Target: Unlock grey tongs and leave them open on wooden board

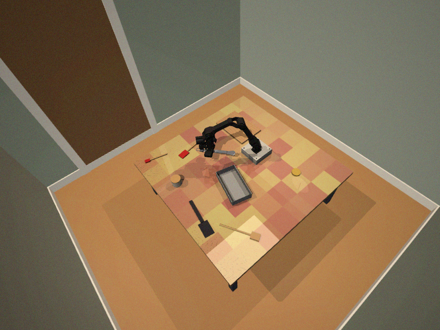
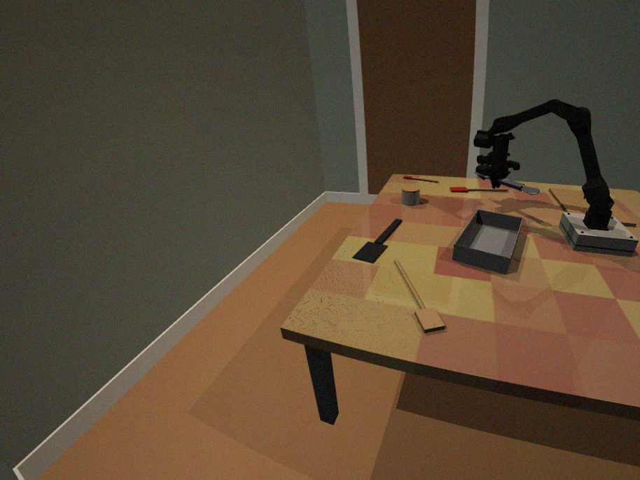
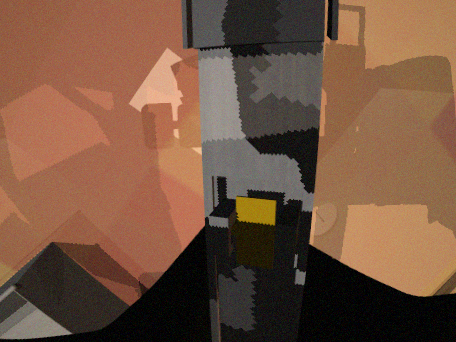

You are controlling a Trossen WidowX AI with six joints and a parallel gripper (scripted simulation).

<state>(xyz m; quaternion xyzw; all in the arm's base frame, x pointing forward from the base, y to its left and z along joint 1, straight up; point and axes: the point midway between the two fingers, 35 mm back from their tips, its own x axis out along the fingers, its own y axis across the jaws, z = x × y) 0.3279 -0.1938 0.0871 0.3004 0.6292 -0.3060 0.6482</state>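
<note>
The grey tongs point(image 1: 224, 152) point(image 2: 511, 184) point(image 3: 217, 95) are in the air, well above the table, left of the robot base in the top view. My gripper point(image 1: 209, 154) point(image 2: 496, 183) point(image 3: 237, 234) is shut on them. The rounded end points toward the base and sits lower than the other end, a slight tilt. A yellow block point(image 3: 256, 210) shows on them in the wrist view. Their arms look close together; the lock's state cannot be told. The roasting tin point(image 1: 242, 200) point(image 2: 477, 259) stands clear of them. The wooden board point(image 1: 255, 130) point(image 2: 571, 201) lies behind the arm.
The robot base point(image 1: 256, 155) point(image 2: 598, 240) stands beside the board. A red-headed utensil point(image 1: 183, 154) point(image 2: 458, 189) lies beyond the gripper. A round pot point(image 1: 176, 180) point(image 2: 410, 196), a black spatula point(image 1: 206, 228) point(image 2: 370, 251) and a wooden tool point(image 1: 255, 235) point(image 2: 429, 319) are farther off.
</note>
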